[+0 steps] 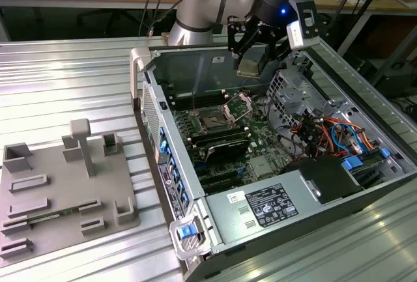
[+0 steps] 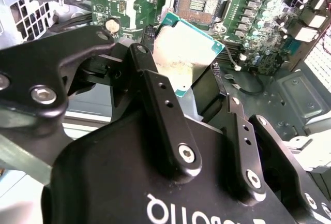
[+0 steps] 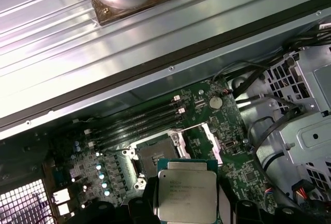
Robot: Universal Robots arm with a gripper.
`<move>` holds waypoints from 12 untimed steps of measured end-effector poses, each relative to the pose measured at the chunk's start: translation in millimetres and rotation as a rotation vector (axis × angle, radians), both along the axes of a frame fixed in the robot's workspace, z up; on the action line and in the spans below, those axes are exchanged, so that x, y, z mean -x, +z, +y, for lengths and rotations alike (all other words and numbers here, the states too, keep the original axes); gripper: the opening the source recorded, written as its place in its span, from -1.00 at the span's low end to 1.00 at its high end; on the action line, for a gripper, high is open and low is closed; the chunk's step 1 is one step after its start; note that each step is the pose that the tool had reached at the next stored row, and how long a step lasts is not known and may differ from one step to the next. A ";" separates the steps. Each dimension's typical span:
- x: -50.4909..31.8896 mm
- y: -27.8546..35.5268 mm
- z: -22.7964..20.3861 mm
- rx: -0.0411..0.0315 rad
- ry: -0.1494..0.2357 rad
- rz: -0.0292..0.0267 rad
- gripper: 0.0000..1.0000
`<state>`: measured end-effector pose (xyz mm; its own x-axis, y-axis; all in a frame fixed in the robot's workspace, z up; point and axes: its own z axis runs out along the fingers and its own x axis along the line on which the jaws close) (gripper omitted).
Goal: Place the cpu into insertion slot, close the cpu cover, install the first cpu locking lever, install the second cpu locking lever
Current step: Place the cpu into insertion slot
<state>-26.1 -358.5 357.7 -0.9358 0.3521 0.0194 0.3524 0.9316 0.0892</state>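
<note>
Lying open on its side, the computer case (image 1: 171, 165) is showing the insertion slot (image 1: 213, 120) on its green board (image 1: 260, 132). The gripper (image 1: 253, 60) is hovering above the insertion slot, its fingers (image 2: 155, 89) pinching the cpu (image 2: 189, 58) by opposite edges. The cpu cover (image 1: 240, 105) is standing swung up just beside the insertion slot, leaving it uncovered. The cpu is hanging well above the insertion slot, tilted

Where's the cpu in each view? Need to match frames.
Exterior view: silvery-grey square cpu in the end effector, above the open grey metal computer case.
Second wrist view: cpu tilted between the black fingers.
First wrist view: cpu face-on, beside the dark square silver-rimmed insertion slot.
Shared landmark: that insertion slot.
</note>
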 end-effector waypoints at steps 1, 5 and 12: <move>0.0 -0.1 0.0 0.0001 -0.005 0.0000 0.09; 0.1 -0.6 0.0 0.0001 -0.021 0.0000 0.09; 0.4 -1.1 0.0 0.0000 -0.070 0.0000 0.09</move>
